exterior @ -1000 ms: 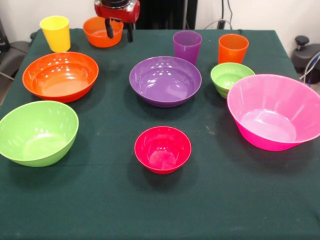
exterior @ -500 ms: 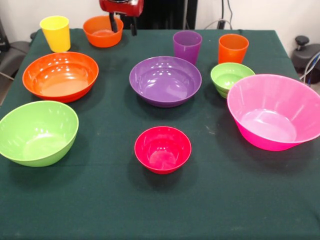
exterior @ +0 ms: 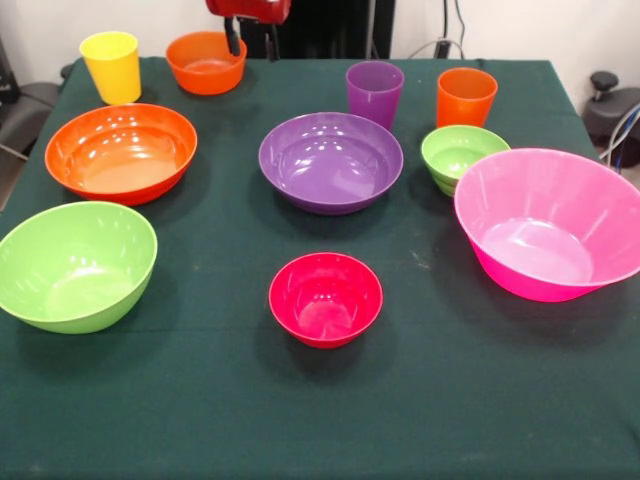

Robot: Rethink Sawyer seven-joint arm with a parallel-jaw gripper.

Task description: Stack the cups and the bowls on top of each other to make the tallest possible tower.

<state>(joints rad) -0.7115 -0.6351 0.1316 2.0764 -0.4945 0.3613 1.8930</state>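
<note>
Gripper [exterior: 252, 42] is seen only at the top edge of the front view: red body, two dark fingers hanging down, spread apart with nothing held between them. One finger [exterior: 233, 40] sits in front of the small orange bowl's [exterior: 205, 62] far rim; whether it touches cannot be told. No stacking is visible; every piece stands alone, upright, opening up, on the dark green tablecloth [exterior: 200, 400]. Back row: yellow cup [exterior: 111, 66] at the left corner, small orange bowl just beside it, purple cup [exterior: 374, 93] right of centre, orange cup [exterior: 465, 97] further right. Middle row: large orange bowl [exterior: 121, 152] on the left, below the yellow cup; large purple bowl [exterior: 331, 161] in the centre, its far rim just in front of the purple cup; small green bowl [exterior: 463, 156] right of it, just in front of the orange cup. Huge pink bowl [exterior: 552, 222] is at the right edge, its rim overlapping the small green bowl in the view; contact cannot be told. Large lime green bowl [exterior: 76, 264] is at the left, near the front. Small red-magenta bowl [exterior: 325, 298] stands alone, empty, front centre, well apart from the others.
</note>
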